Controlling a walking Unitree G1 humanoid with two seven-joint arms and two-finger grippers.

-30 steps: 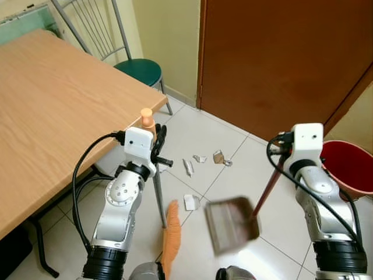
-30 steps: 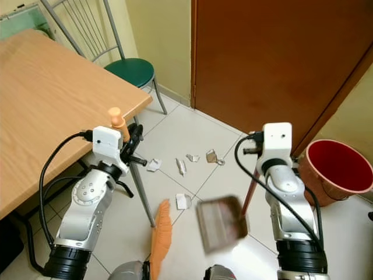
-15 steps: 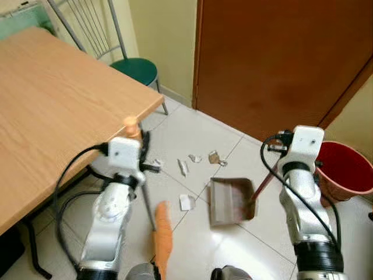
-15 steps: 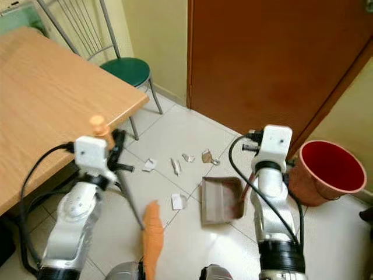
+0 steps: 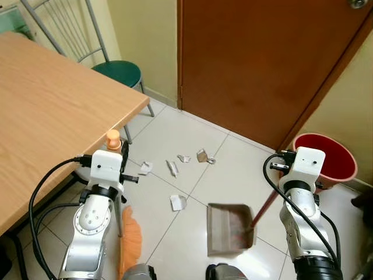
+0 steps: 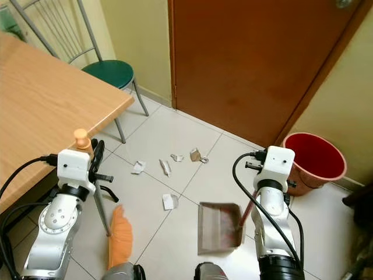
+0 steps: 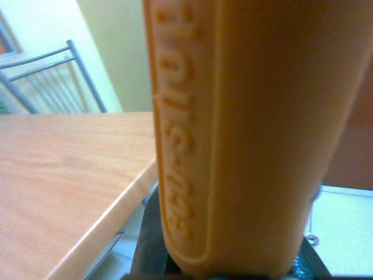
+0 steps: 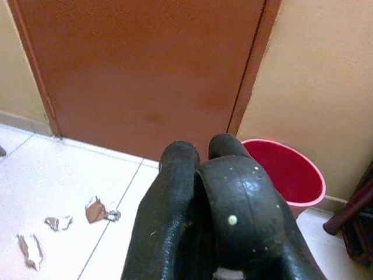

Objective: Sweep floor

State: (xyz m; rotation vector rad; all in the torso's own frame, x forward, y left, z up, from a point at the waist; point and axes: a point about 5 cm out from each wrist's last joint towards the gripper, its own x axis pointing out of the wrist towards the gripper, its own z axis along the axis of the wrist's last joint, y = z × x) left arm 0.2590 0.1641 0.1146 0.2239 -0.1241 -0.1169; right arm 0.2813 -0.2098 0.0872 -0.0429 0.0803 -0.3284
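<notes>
Scraps of torn paper (image 5: 175, 169) lie scattered on the white tile floor (image 5: 233, 163), just beyond your brown plastic dustpan (image 5: 228, 228). Left gripper (image 5: 119, 166) is clamped on the orange-bristled broom (image 5: 129, 240), left of the dustpan. Right gripper (image 8: 201, 192) grips the dustpan's handle.

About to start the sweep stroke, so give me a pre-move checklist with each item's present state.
1. Broom held by left gripper: ok, its orange handle sits against the fingers in the left wrist view.
2. Dustpan flat on the floor: ok.
3. Dustpan handle in right gripper: ok.
4. Paper scraps between broom and dustpan: ok for the nearest piece; others lie farther out.
5. Red bucket within reach on the right: ok.
</notes>
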